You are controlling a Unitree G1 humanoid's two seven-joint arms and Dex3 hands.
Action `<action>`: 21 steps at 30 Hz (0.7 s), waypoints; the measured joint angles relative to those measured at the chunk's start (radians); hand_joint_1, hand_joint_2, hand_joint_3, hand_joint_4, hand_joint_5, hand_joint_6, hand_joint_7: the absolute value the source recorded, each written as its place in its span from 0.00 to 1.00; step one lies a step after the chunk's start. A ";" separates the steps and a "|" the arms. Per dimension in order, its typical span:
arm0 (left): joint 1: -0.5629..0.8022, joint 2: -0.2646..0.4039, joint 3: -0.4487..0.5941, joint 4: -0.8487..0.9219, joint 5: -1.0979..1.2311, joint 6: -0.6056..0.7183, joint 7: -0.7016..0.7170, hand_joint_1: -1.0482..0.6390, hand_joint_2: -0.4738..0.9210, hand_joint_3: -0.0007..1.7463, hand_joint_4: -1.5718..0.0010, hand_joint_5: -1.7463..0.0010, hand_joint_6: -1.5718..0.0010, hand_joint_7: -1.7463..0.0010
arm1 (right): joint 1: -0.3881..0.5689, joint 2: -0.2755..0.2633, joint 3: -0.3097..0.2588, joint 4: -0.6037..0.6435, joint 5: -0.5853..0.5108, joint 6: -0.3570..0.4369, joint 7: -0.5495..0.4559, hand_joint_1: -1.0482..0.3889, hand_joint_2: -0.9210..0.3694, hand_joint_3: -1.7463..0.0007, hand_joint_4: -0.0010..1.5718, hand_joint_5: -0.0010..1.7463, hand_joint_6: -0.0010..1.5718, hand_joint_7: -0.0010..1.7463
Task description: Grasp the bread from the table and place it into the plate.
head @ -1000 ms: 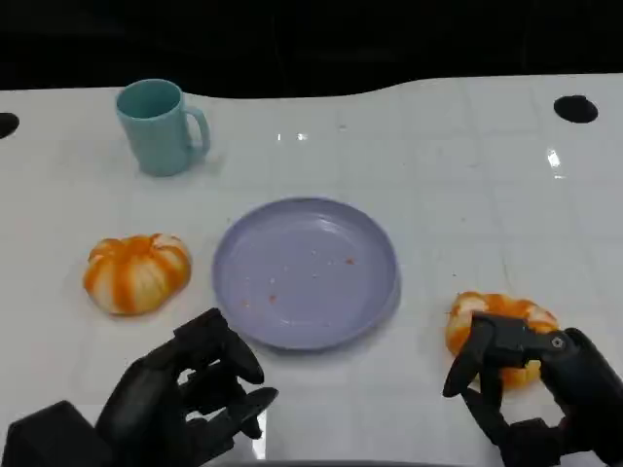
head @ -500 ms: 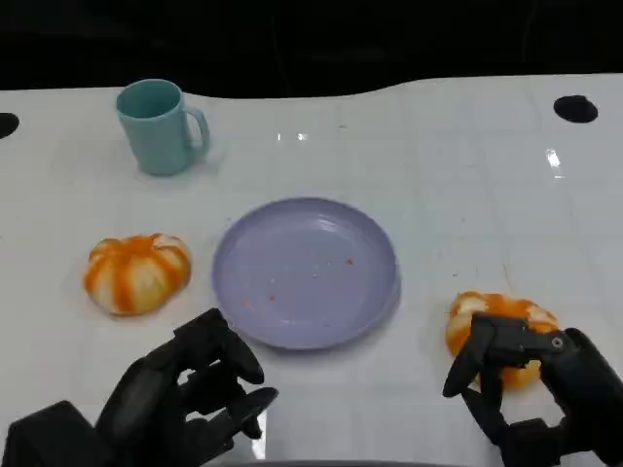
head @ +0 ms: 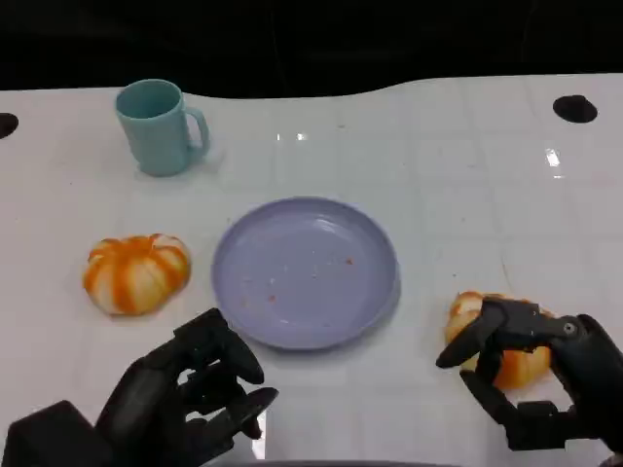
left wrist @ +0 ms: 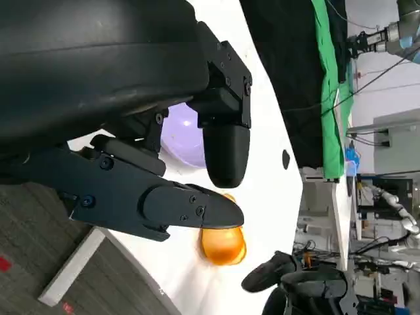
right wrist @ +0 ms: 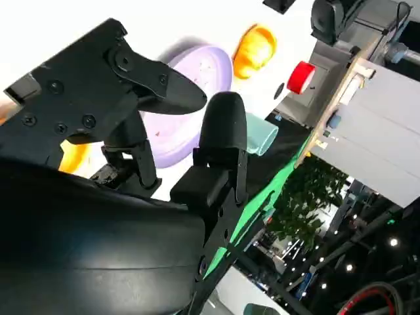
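Right hand (head: 531, 375) fingers spread, curled over orange-and-white round bread (head: 506, 352), grip unclear; round lavender plate (head: 305, 271) beside; left hand (head: 190, 394) empty, fingers apart.

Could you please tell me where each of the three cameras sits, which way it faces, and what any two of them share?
Head view: high on the robot, looking down at the table; shows left hand, right hand over a bread, plate, mug.
Left wrist view: behind the left hand, facing across the table toward the plate and a bread.
Right wrist view: behind the right hand, facing the plate and mug.
All three share the plate.
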 measured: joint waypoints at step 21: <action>-0.001 0.003 -0.002 0.000 0.003 0.000 0.000 0.33 1.00 0.14 0.57 0.00 0.72 0.01 | 0.017 -0.250 -0.071 -0.418 -0.382 0.319 0.127 0.50 0.12 1.00 0.01 0.33 0.22 0.05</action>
